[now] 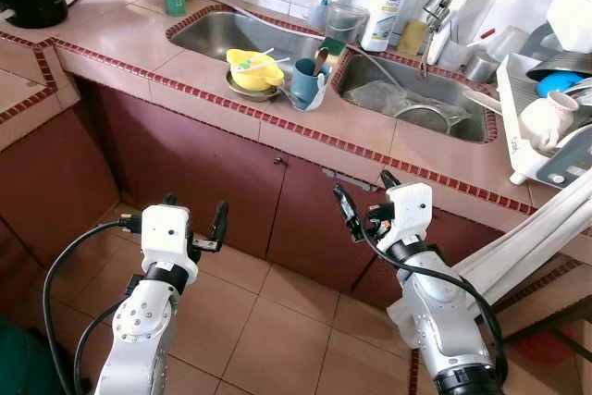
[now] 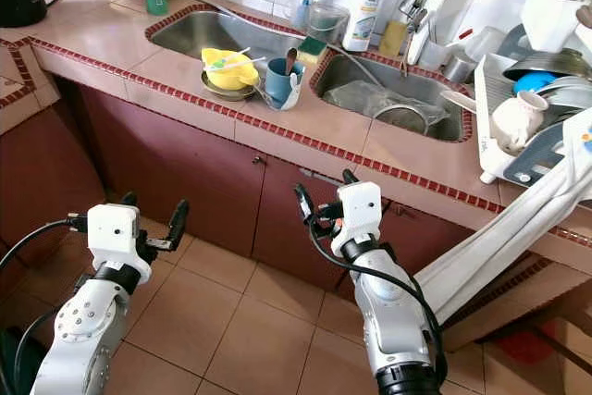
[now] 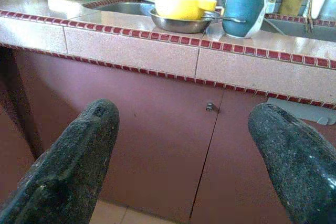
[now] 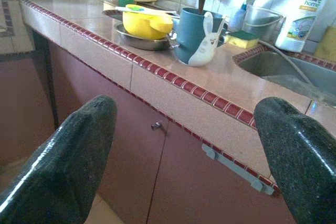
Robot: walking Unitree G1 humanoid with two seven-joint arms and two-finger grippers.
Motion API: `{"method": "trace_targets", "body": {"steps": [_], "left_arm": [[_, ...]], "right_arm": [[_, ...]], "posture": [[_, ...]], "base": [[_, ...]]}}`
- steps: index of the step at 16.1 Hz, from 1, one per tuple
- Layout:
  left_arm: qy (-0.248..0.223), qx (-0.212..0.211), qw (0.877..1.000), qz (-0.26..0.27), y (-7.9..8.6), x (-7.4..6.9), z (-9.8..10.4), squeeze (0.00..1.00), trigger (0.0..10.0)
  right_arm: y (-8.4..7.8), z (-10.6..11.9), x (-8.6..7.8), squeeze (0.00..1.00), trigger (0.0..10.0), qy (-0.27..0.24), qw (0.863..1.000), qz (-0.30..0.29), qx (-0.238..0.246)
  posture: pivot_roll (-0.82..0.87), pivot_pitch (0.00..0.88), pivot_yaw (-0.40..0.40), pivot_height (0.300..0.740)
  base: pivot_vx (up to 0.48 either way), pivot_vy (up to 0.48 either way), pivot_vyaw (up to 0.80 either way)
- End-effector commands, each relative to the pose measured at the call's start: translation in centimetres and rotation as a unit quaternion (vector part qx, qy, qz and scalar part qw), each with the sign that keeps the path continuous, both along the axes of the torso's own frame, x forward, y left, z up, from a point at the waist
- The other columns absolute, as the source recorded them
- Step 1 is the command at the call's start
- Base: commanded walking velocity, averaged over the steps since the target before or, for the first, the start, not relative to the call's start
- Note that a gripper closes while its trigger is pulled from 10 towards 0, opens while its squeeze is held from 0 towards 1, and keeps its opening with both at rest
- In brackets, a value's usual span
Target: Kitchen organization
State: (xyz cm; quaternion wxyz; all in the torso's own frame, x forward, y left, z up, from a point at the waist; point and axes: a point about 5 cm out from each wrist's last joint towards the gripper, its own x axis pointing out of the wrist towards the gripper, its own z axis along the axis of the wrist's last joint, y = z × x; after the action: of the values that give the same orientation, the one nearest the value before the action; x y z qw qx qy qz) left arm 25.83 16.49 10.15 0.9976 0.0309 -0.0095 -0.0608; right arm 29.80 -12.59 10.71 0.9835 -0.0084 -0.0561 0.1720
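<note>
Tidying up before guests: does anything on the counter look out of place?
Yes: a yellow bowl in a metal bowl and a blue mug sit on the strip between the two sinks, near the counter's front edge.

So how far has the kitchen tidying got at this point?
Nothing looks done yet. The left gripper and right gripper are both open and hold nothing, low in front of the cabinet doors. Still on the counter between the two sinks: the yellow bowl on its metal plate and the blue mug. The dish rack is full.
</note>
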Motion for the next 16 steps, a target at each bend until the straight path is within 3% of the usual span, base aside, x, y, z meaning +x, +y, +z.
{"method": "trace_targets", "body": {"steps": [1, 4, 16], "left_arm": [[-0.002, -0.005, 1.000, -0.005, -0.24, 0.20, 0.03, 0.00, 10.0], [-0.001, -0.008, 1.000, -0.003, -0.15, 0.23, -0.03, 0.00, 10.0], [-0.002, -0.009, 1.000, -0.005, -0.22, 0.28, -0.04, 0.00, 10.0]], "right_arm": [[-0.11, 0.20, 0.22, 0.00, 10.0, -0.007, 1.000, 0.006, -0.016], [-0.16, 0.25, 0.33, 0.00, 10.0, -0.009, 1.000, 0.009, -0.022], [-0.39, 0.28, 0.56, 0.00, 10.0, -0.013, 0.999, 0.022, -0.038]], "posture": [[0.07, 0.000, -0.127, 0.740], [0.07, 0.000, -0.136, 0.740], [0.07, 0.000, -0.150, 0.740]], "base": [[0.000, 0.000, 0.00], [0.080, 0.000, 0.00], [0.287, 0.000, 0.00]]}}
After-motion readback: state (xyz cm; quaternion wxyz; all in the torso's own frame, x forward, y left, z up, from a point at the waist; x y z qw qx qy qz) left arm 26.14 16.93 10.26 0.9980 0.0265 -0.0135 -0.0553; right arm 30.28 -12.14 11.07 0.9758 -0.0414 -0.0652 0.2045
